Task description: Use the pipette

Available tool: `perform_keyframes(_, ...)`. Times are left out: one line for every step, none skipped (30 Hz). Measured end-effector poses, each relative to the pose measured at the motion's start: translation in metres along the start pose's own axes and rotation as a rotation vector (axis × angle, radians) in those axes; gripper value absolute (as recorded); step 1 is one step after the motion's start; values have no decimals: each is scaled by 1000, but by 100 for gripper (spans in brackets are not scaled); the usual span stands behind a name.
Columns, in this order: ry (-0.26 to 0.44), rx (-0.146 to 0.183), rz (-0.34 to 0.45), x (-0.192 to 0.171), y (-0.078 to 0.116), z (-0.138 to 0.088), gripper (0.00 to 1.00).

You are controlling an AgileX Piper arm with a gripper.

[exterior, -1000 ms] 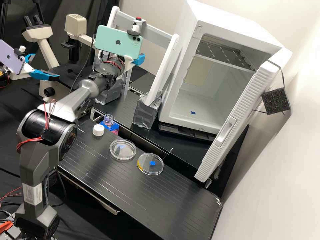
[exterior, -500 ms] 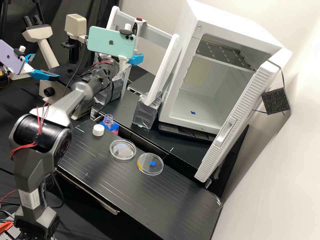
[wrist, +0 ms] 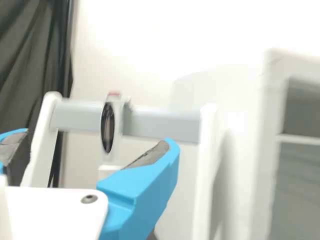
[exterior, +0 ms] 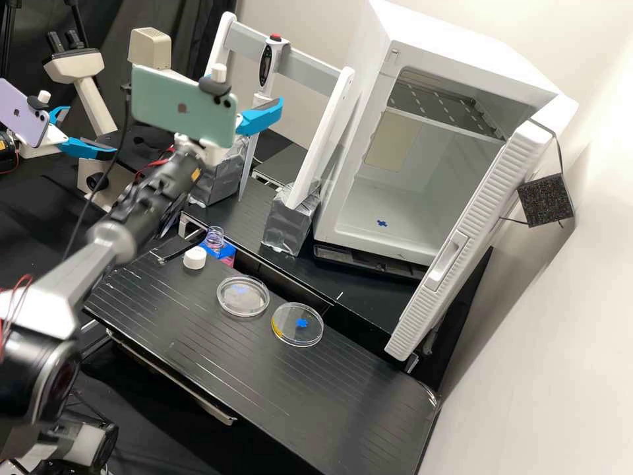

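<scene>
A large white cabinet stands to the right of the rack in the high view, its door open, a shelf high inside and a small blue mark on its floor. The black, ribbed table lies on the camera's side of the rack. The rack itself has a grey crossbar between two white posts, whose feet are wrapped in silvery tape. To its left stands a pale microscope with two eyepieces.

The hand is in front of the rack, near its crossbar; in the wrist view its two blue fingers are spread wide, with nothing between them. A mint-green phone is mounted above it, left of the rack's crossbar in the high view.

The pipette, white with a red top and a dark oval panel, is upright at the rack's crossbar, between the posts.

Two clear round dishes lie on the camera's side of the rack: the nearer dish, and farther out, the dish with a yellow edge. Closer to the rack than both is an uncapped clear bottle in a blue holder. A white cap lies just beyond the bottle, away from the rack.
</scene>
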Motion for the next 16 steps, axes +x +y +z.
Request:
perform_keyframes(11, 10, 46, -12, 2, 0, 100)
perform_keyframes(20, 20, 75, -22, 2, 0, 100)
perform_keyframes(26, 27, 85, -29, 0, 1, 100)
perform_keyframes(37, 38, 105, -38, -1, 2, 100)
perform_keyframes(45, 49, 123, -46, -3, 4, 100)
perform_keyframes(52, 53, 139, -52, -4, 5, 100)
perform_keyframes(57, 54, 142, -59, -7, 8, 100)
perform_keyframes(59, 58, 152, -65, -10, 11, 100)
perform_keyframes(65, 67, 161, -71, -11, 14, 100)
perform_keyframes(76, 99, 178, -77, -14, 18, 100)
perform_keyframes(78, 116, 180, -81, -16, 21, 100)
perform_keyframes(81, 140, 190, -85, -17, 24, 100)
perform_keyframes(85, 173, 191, -89, -20, 29, 100)
perform_keyframes(86, 184, 197, -92, -21, 31, 100)
perform_keyframes(88, 192, 204, -94, -22, 34, 100)
perform_keyframes(88, 202, 207, -96, -23, 36, 100)
